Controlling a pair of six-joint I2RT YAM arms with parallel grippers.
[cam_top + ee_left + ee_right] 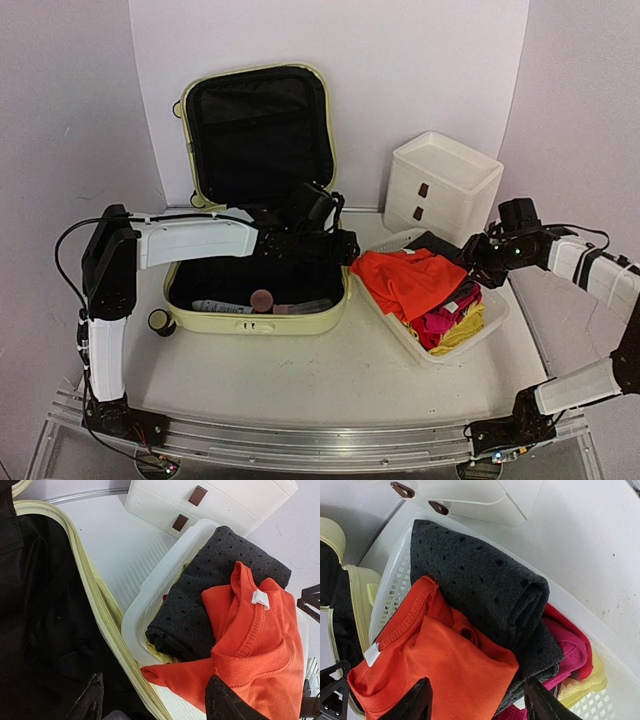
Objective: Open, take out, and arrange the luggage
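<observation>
The left gripper [155,681] stands wide open, its two black fingers [91,700] well apart with nothing clamped between them. It hangs over the right rim of the luggage [255,322], above the corner of an orange shirt [250,650] that spills over the near wall of a white mesh basket [150,600]. The right gripper [477,682] is open too, its fingers [419,702] spread on either side of the folded orange shirt from above; whether they touch the cloth cannot be told. The luggage lies open at the back left of the bench [330,385], its pale yellow-green lid propped upright against the wall and its black-lined base flat, just beside the basket's left side. A white tube [218,307] and a round pinkish cap [262,298] lie along the front of the base. In the basket a dark grey dotted garment [480,585] lies folded under the orange shirt, with a pink garment [572,650] and a yellow garment [592,680] below. A small white tag [260,598] is sewn inside the shirt's collar; any print on it is too small to read. Behind the basket stands a white drawer box [442,185] with brown pull tabs [180,522].
</observation>
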